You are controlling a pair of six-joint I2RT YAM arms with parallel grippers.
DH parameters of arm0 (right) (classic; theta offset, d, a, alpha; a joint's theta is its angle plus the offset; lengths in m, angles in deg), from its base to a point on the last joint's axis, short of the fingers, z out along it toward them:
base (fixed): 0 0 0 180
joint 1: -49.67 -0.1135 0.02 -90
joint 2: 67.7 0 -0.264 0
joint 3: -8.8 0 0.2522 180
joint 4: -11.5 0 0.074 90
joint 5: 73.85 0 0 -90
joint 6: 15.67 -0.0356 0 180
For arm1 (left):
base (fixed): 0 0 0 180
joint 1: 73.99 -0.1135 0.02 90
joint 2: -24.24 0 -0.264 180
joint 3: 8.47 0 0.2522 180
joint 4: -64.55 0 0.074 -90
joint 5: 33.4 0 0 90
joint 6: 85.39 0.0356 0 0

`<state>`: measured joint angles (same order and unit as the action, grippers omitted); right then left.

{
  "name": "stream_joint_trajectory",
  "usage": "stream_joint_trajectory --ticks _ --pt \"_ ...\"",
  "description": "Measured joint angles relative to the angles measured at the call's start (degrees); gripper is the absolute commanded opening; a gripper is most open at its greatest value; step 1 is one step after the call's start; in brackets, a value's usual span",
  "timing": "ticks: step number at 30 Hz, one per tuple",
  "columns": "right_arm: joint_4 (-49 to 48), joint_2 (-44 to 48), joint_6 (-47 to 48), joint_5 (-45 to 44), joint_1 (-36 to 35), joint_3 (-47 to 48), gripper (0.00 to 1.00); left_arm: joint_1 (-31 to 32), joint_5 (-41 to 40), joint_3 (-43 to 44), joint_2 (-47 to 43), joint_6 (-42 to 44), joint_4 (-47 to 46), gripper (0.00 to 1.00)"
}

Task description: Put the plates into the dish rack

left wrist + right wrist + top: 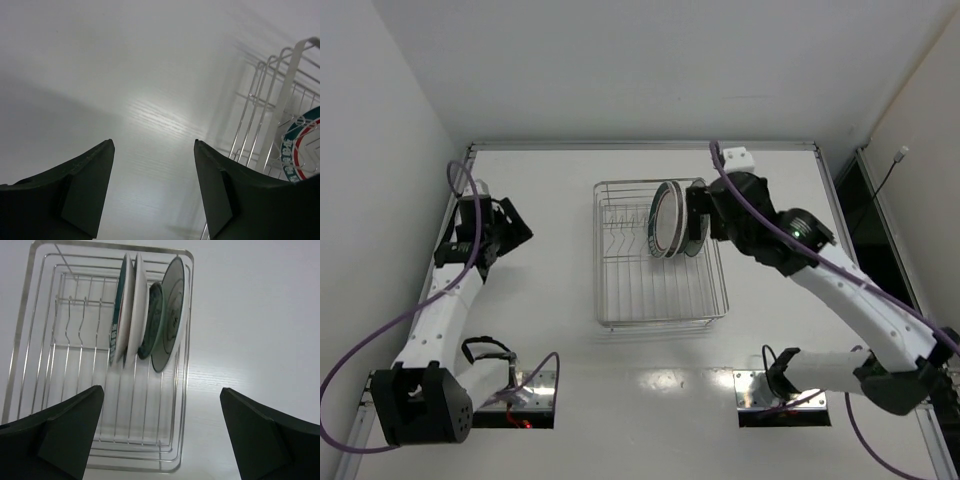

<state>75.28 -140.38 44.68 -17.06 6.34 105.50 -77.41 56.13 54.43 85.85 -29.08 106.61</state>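
Checking across views: your right wrist camera shows four plates [137,305] standing on edge, side by side in the dish rack [30,340]. The top view merges them into one cluster in the rack's far-right part. Your right claw [160,440] is spread wide with nothing in it, above the rack. The left wrist view shows the teal-and-red rimmed plate [300,145] face-on. Your left claw [152,192] is spread too, empty, over bare counter [125,100].
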Motion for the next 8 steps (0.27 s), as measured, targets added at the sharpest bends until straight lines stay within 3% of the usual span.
stream_joint_trajectory --ticks 8 --pt "4.37 16.17 -0.42 0.39 0.83 -16.46 1.0 0.92 -6.23 0.0 -4.13 0.02 -3.87 0.64"
